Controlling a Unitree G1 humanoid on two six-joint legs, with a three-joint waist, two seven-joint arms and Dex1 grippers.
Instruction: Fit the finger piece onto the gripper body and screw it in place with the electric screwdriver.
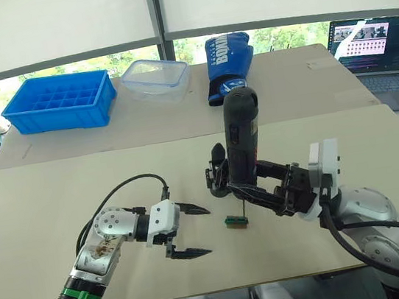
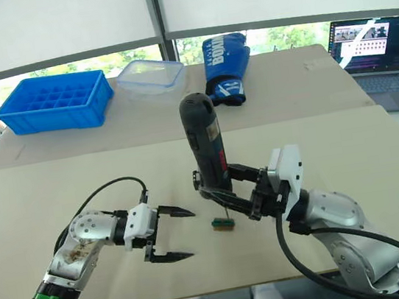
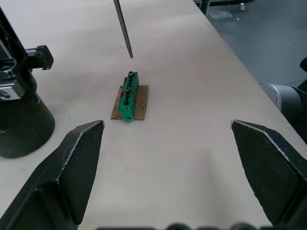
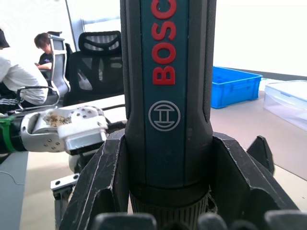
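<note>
Right gripper [image 2: 224, 191]: I have it clamped around the electric screwdriver [image 2: 206, 145], held upright, bit pointing down just above the counter [image 2: 348, 151].
Left gripper [image 2: 171, 235]: fingers spread wide, holding nothing, low over the counter.
Green block [image 3: 128, 96]: lies between my grippers, under the bit tip [image 3: 130, 53], not touching it.
Gripper body [image 1: 218, 173]: stands on the counter just behind the screwdriver.
Finger piece: I cannot tell where it is.
Progress: I judge screwdriver in hand; fitting and screwing left.

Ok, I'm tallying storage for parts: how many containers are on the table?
2: a blue divided crate at the far left of the table, and a clear plastic tub just right of it. None seem hidden.
</note>
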